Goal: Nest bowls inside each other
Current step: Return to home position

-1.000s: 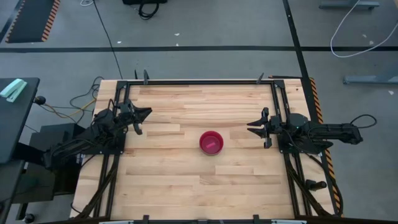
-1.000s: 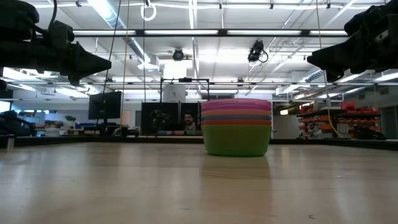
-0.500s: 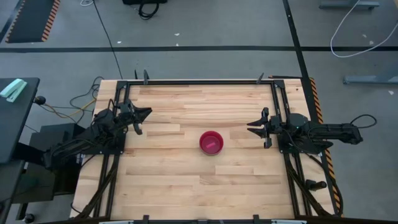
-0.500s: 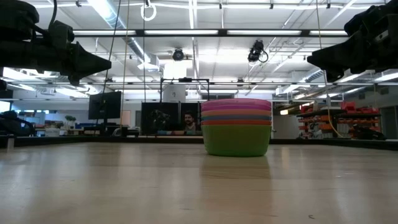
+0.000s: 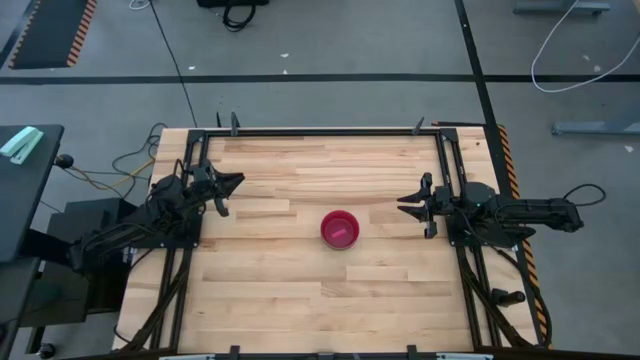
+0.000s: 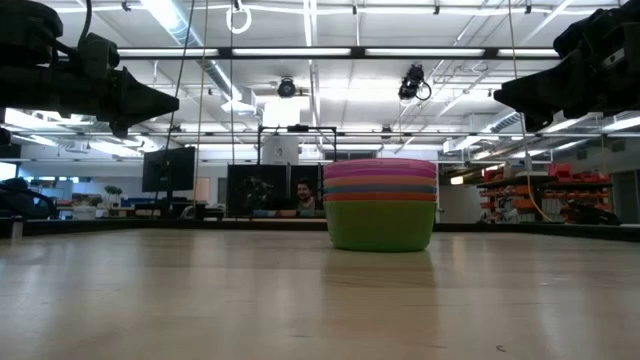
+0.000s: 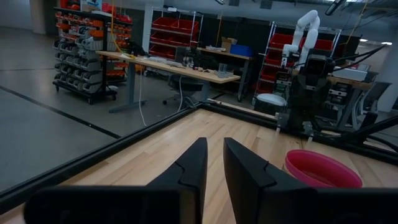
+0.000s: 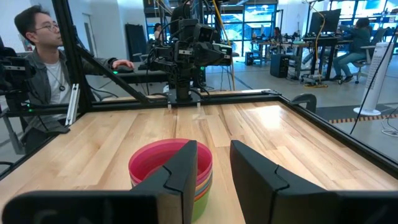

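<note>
No change from half a second back: the stack of bowls [image 5: 340, 229] sat near the middle of the table [image 5: 300, 300], magenta-pink bowl [image 6: 380, 166] on top, green bowl [image 6: 380, 228] at the bottom. The left gripper [image 5: 232, 183] hung at its 10 o'clock and the right gripper [image 5: 405, 206] at 2 o'clock, both well clear, jaws slightly parted and empty.
</note>
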